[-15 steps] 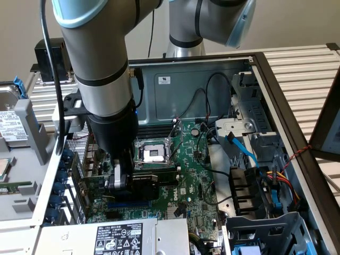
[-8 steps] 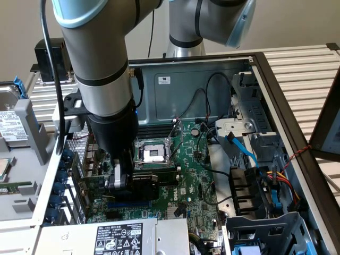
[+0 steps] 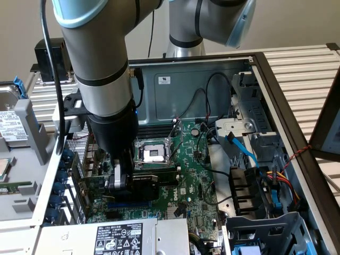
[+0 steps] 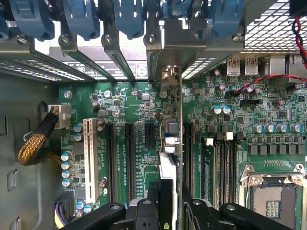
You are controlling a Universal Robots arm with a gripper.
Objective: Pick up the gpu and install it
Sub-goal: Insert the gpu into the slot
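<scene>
My gripper (image 3: 118, 180) reaches down into the open computer case, shut on the gpu (image 3: 146, 187), whose black shroud shows just above the large green motherboard (image 3: 188, 175). In the wrist view the gpu (image 4: 169, 143) stands edge-on between my black fingers (image 4: 148, 208), running toward the case's rear slot openings, with its silver bracket end near the metal dividers. It hangs over a black expansion slot on the motherboard (image 4: 139, 96), between other black slots (image 4: 129, 153). I cannot tell whether its lower edge sits in the slot.
The empty CPU socket (image 3: 151, 154) lies just beyond the gpu. Blue retention clips (image 4: 81, 19) line the rear wall. A white slot (image 4: 88, 158) and a braided cable (image 4: 36, 143) sit nearby. The power supply (image 3: 117, 236), drive cage (image 3: 265, 234) and blue cables (image 3: 241, 149) crowd the case.
</scene>
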